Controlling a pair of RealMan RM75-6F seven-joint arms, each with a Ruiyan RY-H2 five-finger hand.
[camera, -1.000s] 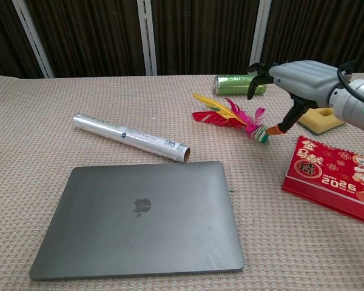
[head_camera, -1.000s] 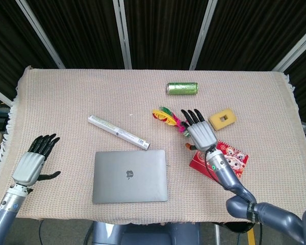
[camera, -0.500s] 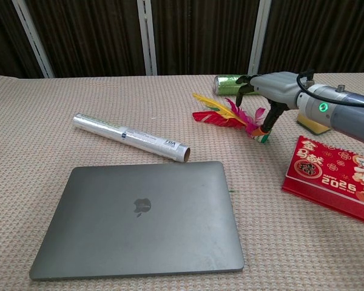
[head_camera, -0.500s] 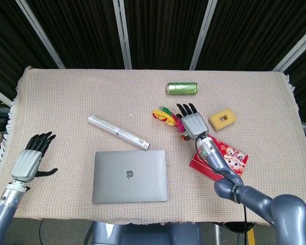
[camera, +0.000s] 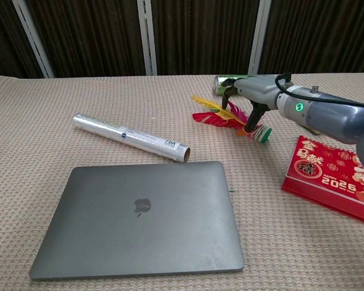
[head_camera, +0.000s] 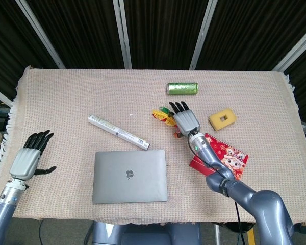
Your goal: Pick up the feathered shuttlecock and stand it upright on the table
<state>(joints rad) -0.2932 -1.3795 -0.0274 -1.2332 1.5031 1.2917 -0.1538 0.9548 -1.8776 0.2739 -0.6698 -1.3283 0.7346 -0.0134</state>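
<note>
Right robot hand: your right robot hand [head_camera: 185, 121] [camera: 250, 97] hangs palm-down over the shuttlecock [camera: 230, 119], fingers spread and curved downward; the thumb tip reaches down at the cork end in the chest view, contact cannot be told; nothing is held
Left robot hand: your left robot hand [head_camera: 28, 157] sits at the near left edge of the desk [head_camera: 66, 97], fingers apart and extended, thumb out to the side, holding nothing; head view only
Shuttlecock: lies on its side on the desk, right of centre, partly under your right robot hand; red, yellow, green and pink feathers fan to the left, cork base to the right; not upright
Foil roll: silver roll [head_camera: 118, 132] [camera: 130, 139] lies diagonally left of the shuttlecock, well apart; label print too small to read
Laptop: closed grey laptop [head_camera: 130, 175] [camera: 139, 217] at the near centre, lid up, apple logo on it
Can: green can [head_camera: 182, 89] [camera: 225, 82] on its side beyond the shuttlecock; print unreadable
Red calendar: red calendar [head_camera: 225, 156] [camera: 332, 177] lies flat near right of the shuttlecock, under your right forearm in the head view; reads "2026" with gold characters and cartoon faces
Sponge: yellow block [head_camera: 222, 119] with a square hole, right of your right robot hand
</note>
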